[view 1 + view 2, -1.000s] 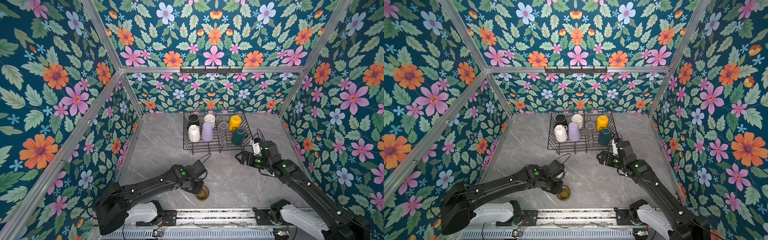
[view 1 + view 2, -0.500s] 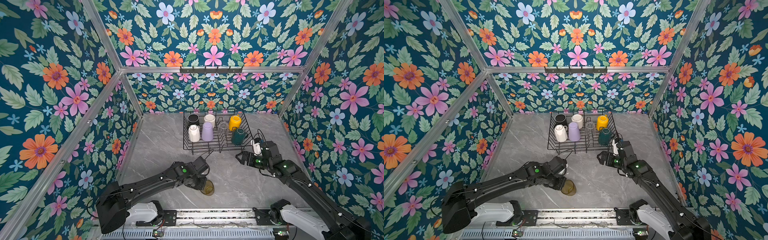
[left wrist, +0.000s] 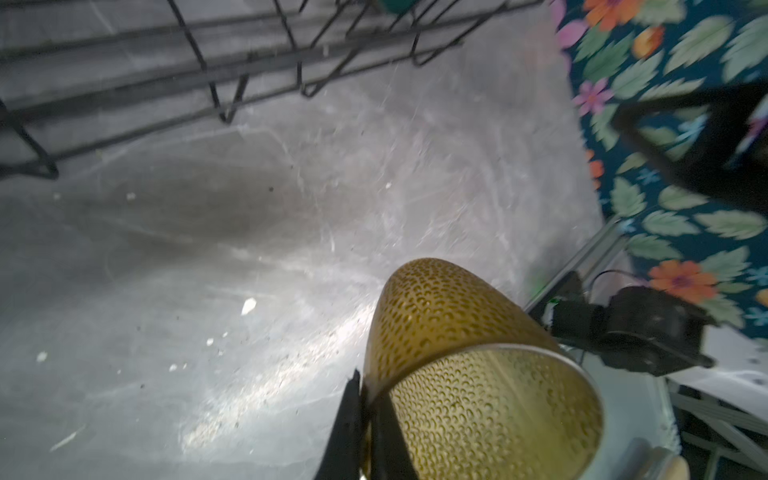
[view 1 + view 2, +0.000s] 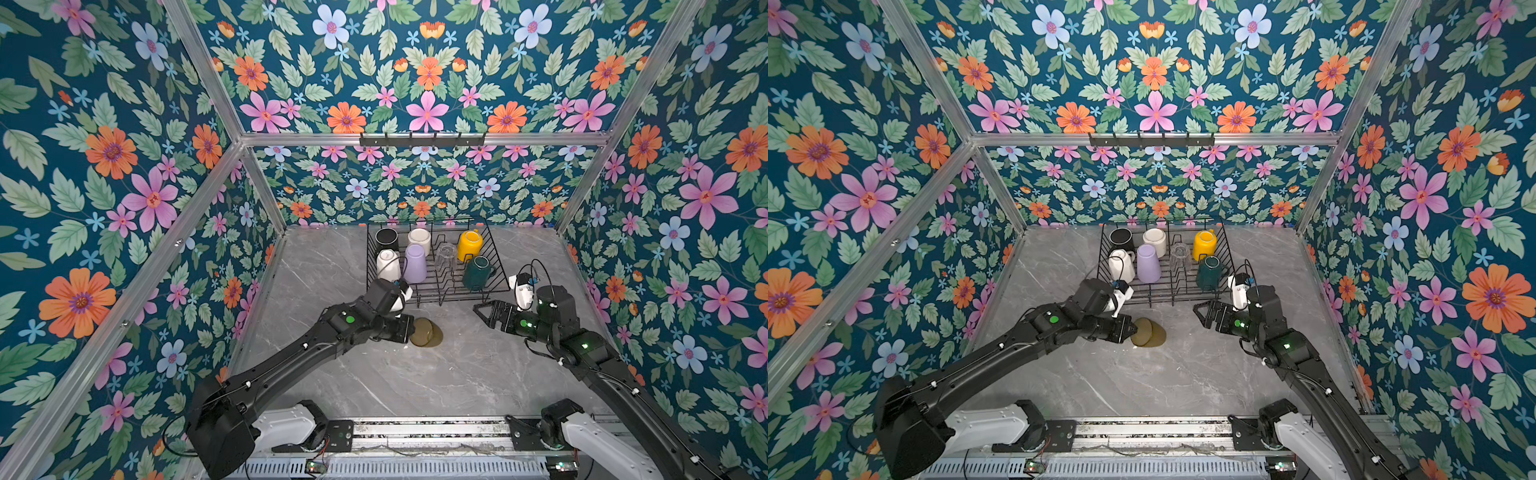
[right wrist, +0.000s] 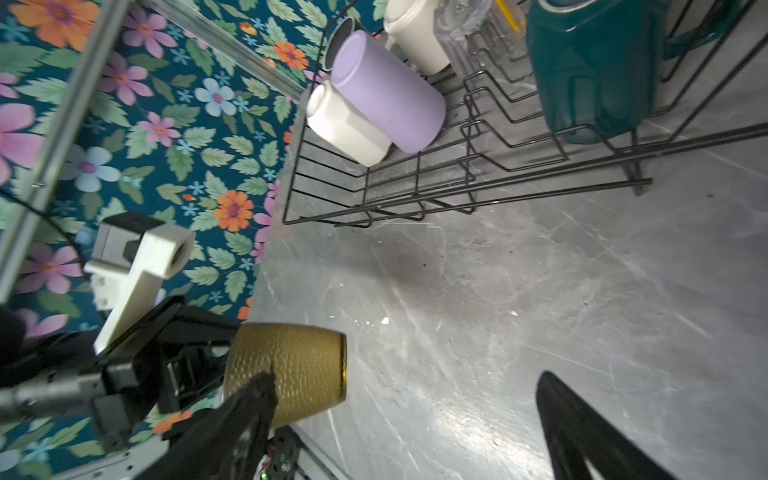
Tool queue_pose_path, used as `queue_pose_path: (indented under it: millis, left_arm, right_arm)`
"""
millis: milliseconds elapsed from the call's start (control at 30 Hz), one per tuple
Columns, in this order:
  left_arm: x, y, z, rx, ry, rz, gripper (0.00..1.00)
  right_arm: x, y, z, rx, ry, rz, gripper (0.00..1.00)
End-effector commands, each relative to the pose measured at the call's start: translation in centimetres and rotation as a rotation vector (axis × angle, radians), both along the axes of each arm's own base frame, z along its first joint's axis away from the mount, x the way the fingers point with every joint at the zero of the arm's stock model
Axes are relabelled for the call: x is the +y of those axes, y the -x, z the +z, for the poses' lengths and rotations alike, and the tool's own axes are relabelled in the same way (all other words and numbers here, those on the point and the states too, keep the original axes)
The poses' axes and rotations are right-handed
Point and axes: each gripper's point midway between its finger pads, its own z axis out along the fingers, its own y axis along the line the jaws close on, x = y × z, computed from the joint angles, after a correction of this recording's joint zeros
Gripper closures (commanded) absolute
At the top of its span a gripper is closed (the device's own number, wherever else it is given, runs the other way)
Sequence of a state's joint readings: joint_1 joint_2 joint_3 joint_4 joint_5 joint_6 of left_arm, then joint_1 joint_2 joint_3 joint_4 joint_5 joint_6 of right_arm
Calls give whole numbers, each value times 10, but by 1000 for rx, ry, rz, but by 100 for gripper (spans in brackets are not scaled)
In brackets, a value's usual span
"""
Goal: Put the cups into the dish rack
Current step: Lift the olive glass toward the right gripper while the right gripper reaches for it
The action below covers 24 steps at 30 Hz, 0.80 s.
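My left gripper is shut on the olive-amber glass. It pinches the wall at the mouth, one finger inside, and the glass is held tilted above the table just in front of the dish rack. In the rack stand black, pale, yellow, white and green mugs, a lilac tumbler and a clear glass. My right gripper is open and empty, right of the glass.
The rack stands against the back wall on a grey marble table. Flowered walls close in the left, right and back. A hook rail hangs on the back wall. A metal rail with both arm bases runs along the table's front.
My left arm has carried the olive-amber glass from the table's front up and to the right, toward the rack, tilting it. The right arm has moved only slightly.
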<state>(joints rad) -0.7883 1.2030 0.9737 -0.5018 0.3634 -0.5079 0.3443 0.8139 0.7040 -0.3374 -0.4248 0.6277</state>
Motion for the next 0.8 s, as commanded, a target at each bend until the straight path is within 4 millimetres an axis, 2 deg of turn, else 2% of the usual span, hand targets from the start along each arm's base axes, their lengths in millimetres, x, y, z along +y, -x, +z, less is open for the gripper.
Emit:
queue_pose_path:
  millis: [0,200,300,433,767]
  left_arm:
    - [-28,1,52,-99,254,-156,100]
    - [-38,2,93,-187,473,-261,100]
    - [-38,-4,105,-217,552,-273,100]
    - [-40,-12,107,-225,585,-283,100]
    - [-47,-11,110,-210,673,-330,100]
  right_arm:
    - [17,3,28,-55,-169,94,3]
    - [35,11,48,-86,-305,236,3]
    - [45,17,61,-113,-371,323,3]
    - [51,21,68,-107,-413,379,4]
    - [64,28,77,-100,-460,464,5]
